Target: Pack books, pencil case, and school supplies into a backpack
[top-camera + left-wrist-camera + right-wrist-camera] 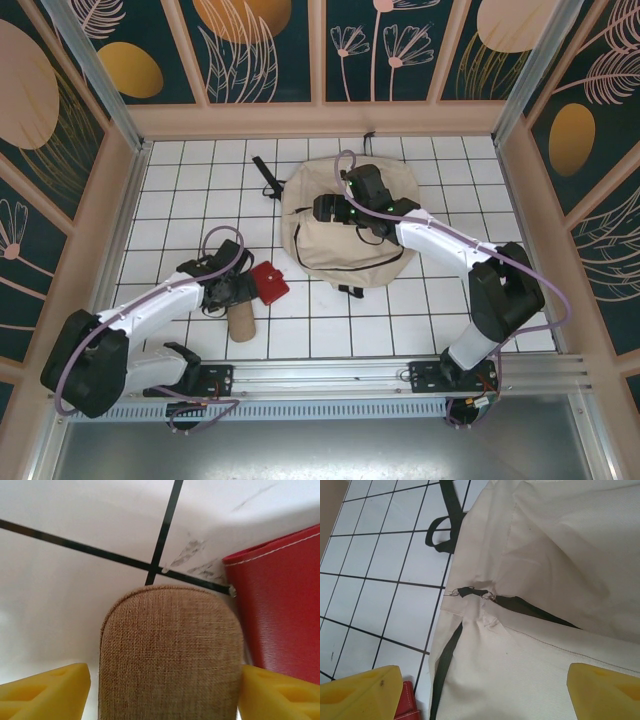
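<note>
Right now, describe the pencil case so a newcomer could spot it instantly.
From the big cream backpack mid-table, look toward the near left, past the flat red square. The pencil case lies beside it, between the left fingers. It alone is a tan woven roll, not flat.

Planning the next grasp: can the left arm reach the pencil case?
Probably yes: the left pincer stands open astride the pencil case; the red square lies beside it, not between.
</note>
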Controlling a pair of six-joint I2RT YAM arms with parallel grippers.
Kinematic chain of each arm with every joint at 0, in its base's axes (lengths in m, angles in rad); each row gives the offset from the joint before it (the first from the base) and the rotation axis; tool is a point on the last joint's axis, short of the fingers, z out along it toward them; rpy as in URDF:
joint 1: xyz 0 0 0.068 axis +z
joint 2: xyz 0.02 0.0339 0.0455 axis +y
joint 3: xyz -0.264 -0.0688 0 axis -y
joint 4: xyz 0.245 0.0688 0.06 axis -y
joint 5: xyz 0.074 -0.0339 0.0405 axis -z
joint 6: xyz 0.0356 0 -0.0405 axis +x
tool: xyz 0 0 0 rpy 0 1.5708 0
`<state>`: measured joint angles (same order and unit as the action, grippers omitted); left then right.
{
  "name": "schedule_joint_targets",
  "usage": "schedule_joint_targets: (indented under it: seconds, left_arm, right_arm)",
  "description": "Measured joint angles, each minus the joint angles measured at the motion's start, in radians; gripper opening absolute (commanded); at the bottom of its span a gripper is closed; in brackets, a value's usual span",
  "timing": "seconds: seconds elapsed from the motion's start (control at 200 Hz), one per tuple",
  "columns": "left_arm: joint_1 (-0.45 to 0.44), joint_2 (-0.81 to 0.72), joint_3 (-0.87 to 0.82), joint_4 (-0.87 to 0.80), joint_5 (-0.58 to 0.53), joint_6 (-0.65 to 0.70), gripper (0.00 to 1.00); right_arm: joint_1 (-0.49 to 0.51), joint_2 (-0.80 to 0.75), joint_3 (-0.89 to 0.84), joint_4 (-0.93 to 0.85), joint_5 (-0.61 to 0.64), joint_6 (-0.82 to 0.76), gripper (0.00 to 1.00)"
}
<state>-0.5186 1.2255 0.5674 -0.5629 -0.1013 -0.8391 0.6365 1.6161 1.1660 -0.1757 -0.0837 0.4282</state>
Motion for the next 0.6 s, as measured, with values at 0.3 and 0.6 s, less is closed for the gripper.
schedule_joint_targets:
  seconds: [0.3,0.6]
  left_arm:
    - [0.0,0.014,-0.01,0.047,0.008,-0.002,0.48]
    - [0.0,-0.02,0.073,0.029,-0.054,0.021,0.45]
  right_arm:
    - [0.0,0.0,0.0,0.002,-0.021,0.008,0.84]
    - [0.0,0.0,-0.002,0.032,-0.1,0.027,0.83]
